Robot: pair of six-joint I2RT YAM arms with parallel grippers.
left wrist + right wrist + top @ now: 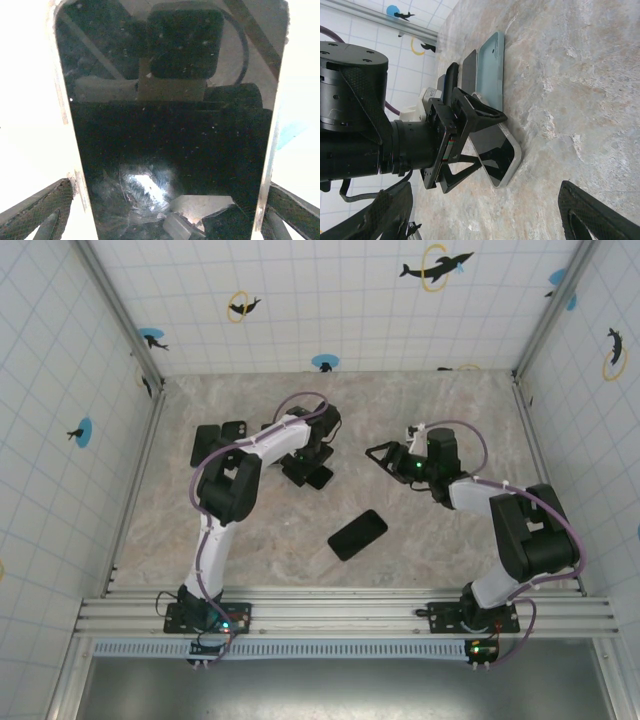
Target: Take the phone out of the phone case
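Observation:
A phone (170, 125) with a glossy black screen and a silver-grey rim lies flat on the stone-patterned table (440, 540). I cannot tell whether that rim is the phone case. My left gripper (160, 220) is open and low over the phone, with one mesh finger (45, 210) off each long edge. The right wrist view shows the same left gripper (487, 140) straddling the phone (502, 152). From above, the left gripper (310, 472) covers most of the phone (320, 478). My right gripper (384, 455) hangs open and holds nothing, a short way right of the phone, its fingers (595, 215) facing it.
A black slab (357, 535), either a phone or a case, lies near the table's middle front. Beyond the left gripper lie a teal case (491, 65) and two dark slabs (469, 70). Tiled walls (60, 390) enclose the table on three sides.

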